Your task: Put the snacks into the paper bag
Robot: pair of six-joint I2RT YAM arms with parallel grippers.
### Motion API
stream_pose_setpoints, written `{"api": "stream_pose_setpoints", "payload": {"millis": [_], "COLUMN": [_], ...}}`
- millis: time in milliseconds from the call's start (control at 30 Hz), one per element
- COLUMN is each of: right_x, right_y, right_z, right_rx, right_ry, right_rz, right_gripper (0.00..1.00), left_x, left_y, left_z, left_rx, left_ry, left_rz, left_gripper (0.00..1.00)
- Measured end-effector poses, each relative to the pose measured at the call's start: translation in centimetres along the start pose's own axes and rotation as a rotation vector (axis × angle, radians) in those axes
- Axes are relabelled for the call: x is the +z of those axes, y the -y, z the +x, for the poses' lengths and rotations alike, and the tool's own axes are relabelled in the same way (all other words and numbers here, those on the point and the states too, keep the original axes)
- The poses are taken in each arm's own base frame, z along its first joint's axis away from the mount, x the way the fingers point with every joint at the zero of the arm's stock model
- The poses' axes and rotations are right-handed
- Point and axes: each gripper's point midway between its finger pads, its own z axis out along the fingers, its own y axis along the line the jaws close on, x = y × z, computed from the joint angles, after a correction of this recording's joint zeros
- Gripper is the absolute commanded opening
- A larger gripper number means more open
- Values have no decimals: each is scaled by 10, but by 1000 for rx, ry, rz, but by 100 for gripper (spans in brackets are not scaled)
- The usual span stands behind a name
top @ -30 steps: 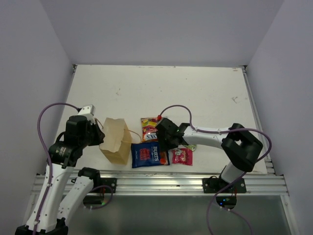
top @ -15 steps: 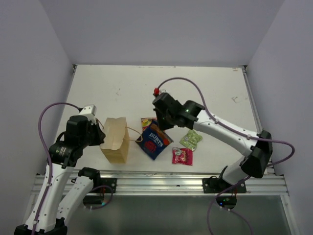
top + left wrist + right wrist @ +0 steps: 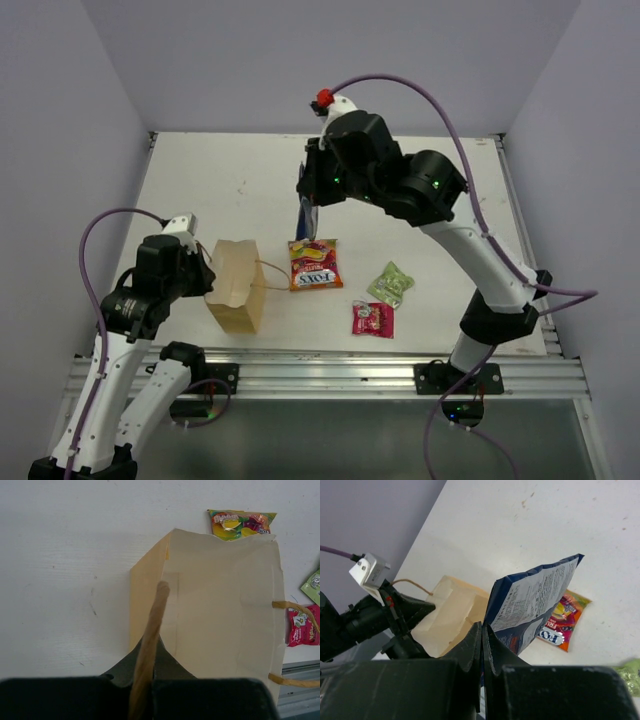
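Four snacks are in play, and I have only one off the table. My right gripper is raised high over the middle of the table and clamped tight on the crisp bag. In the right wrist view, the fingers pinch one edge of that bag and the rest sticks out away from them, printed back showing. From the top camera it looks edge-on, hanging in the air above the far end of the candy bag. It sits to the right of the paper bag and does not touch it.

The paper bag stands on the table near the front edge, at the left. My left gripper is closed on its rim by the near handle, and the string runs in front of the fingers in the left wrist view. The other handle loops out on the right side, toward the candy bag.

The candy bag lies flat just beside the paper bag, face up. The green packet lies further right, well apart from the paper bag. The pink packet lies just in front of it, nearer the front edge. Neither gripper touches any of these three.
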Motion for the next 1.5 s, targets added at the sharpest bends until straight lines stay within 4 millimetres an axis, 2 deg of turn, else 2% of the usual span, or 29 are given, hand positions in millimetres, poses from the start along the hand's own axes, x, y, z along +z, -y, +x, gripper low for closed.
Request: {"api": "stream_pose_setpoints", "payload": {"millis": [67,167,233,433,567,833,1067,1200,1367,1500], "right_x": [14,31,35,19,11,1,-4,-4,1,18], "right_y": [-10,-38,-60,-104,-123,-143,-152,-155,-157,-153], "right_z": [13,34,44,56,56,56,44,43,51,78], "right_rx": [-15,-43,-56,-63,-60,-61,-45,-42,-47,-68], "right_ry": [-44,-100,-118,-126,-111,-94,-55,-54,-76,-149], "right_rz": [-12,-55,-100,-224,-280,-342,-382,-397,-403,-378], "right_gripper": [0,0,0,0,0,0,0,0,0,0], "left_x": [0,0,1,1,1,2,2,2,3,3], "left_y": [0,0,0,0,0,0,0,0,0,0], "left_z": [0,0,0,-1,-1,-1,-1,-1,-1,-1], "left_rx": [0,0,0,1,1,0,1,0,0,0], "left_ry": [0,0,-1,3,2,0,-1,-3,-3,-2], "left_rz": [-2,-2,-2,-3,-3,-4,-3,-5,-4,-5], "left_gripper": [0,0,0,0,0,0,0,0,0,0]}}
